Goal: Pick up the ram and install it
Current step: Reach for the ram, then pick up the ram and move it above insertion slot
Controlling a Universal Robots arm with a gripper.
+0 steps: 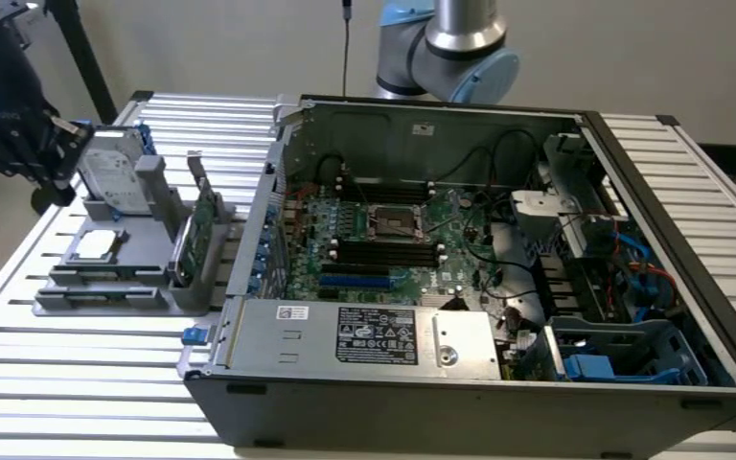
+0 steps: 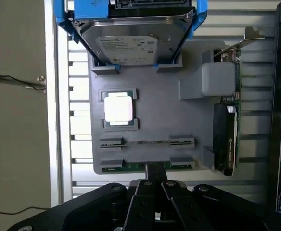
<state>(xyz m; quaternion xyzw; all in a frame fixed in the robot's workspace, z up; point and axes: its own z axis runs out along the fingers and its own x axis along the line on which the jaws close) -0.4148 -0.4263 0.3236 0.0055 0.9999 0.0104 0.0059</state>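
Note:
The ram is a thin green stick lying edge-up in the outermost slot of the grey parts holder, which stands on the slatted table at the exterior view's left. My gripper is shut, with nothing between its dark fingers. It hangs well above the holder, and its tips line up over the middle of the ram. In the exterior view the gripper is up at the far left, beside the holder's hard-drive end. The open computer case holds the motherboard, whose black memory slots sit above and below the processor socket.
The holder also carries a hard drive in a blue bracket, a square silver processor and a green expansion card with a metal bracket. A power supply fills the case's front. Cables and drive bays crowd the case at the exterior view's right.

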